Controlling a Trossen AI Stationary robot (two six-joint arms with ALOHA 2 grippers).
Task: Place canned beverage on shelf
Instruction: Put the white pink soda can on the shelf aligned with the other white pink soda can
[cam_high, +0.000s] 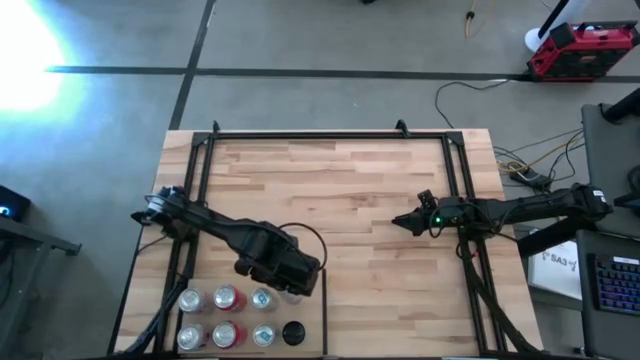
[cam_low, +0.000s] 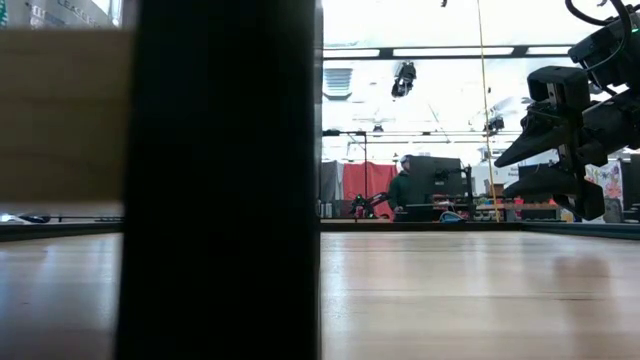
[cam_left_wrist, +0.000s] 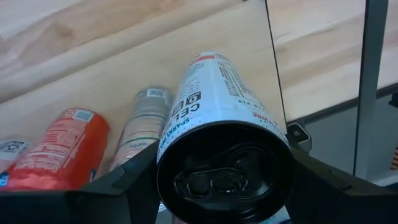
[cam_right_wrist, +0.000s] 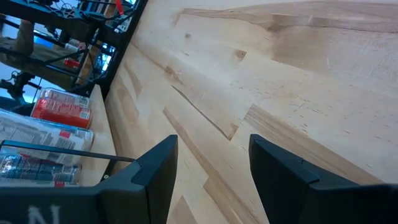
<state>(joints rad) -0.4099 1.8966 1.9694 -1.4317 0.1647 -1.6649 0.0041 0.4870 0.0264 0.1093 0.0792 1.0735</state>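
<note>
At the near left corner of the pale wood-block shelf (cam_high: 350, 200) with black metal rails, the left gripper (cam_left_wrist: 221, 186) pinches 1 smooth white can (cam_left_wrist: 217, 99), which stands upright, its long axis vertical. Beside it stand 7 more cans (cam_high: 226, 316): 4 silver, 2 red, 1 black. At the right, the right gripper (cam_high: 400, 221) hovers over bare wood, fingers partly open.
</note>
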